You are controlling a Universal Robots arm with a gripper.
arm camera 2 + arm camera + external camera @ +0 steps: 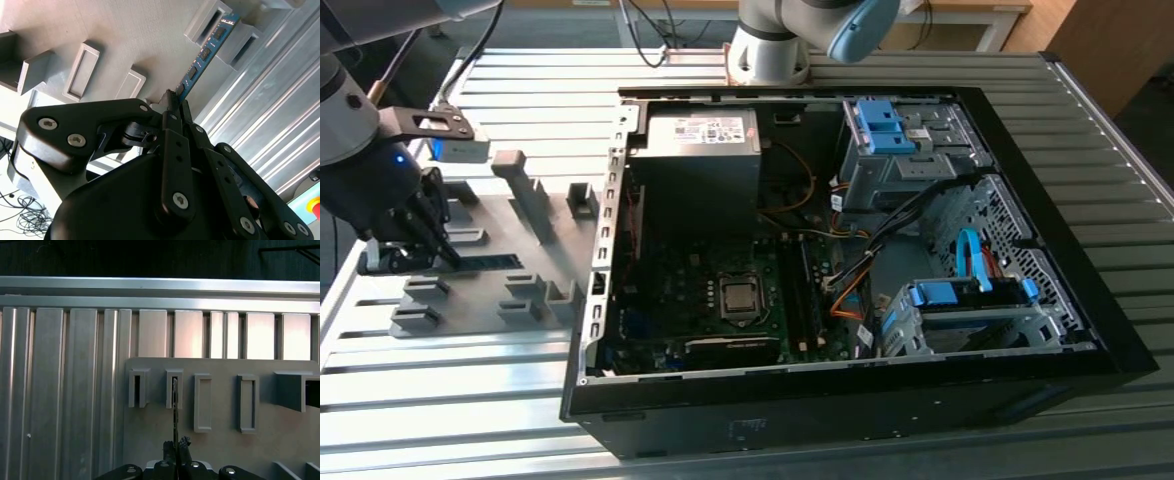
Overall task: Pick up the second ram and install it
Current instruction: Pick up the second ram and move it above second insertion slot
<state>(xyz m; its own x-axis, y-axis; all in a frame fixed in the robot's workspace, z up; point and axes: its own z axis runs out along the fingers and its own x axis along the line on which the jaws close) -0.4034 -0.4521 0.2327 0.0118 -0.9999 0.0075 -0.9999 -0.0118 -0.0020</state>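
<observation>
The second ram (207, 50) is a slim blue-green board with dark chips, held on edge above the gray slotted rack (115, 30). My gripper (176, 101) is shut on one end of it, while its far end is free above the rack. The first wrist view shows the second ram (175, 407) edge-on, running from my gripper (177, 444) out over a slot of the rack (225, 440). At the exterior view's left, my gripper (430, 250) is low over the rack (480, 295), with the second ram (491, 262) held in the fingers.
An open black computer case (854, 400) lies to the exterior view's right of the rack, with its motherboard (734, 300), blue drive-bay clips (887, 125) and cables exposed. The arm's base (767, 55) stands behind the case. The ribbed metal table (440, 400) runs under everything.
</observation>
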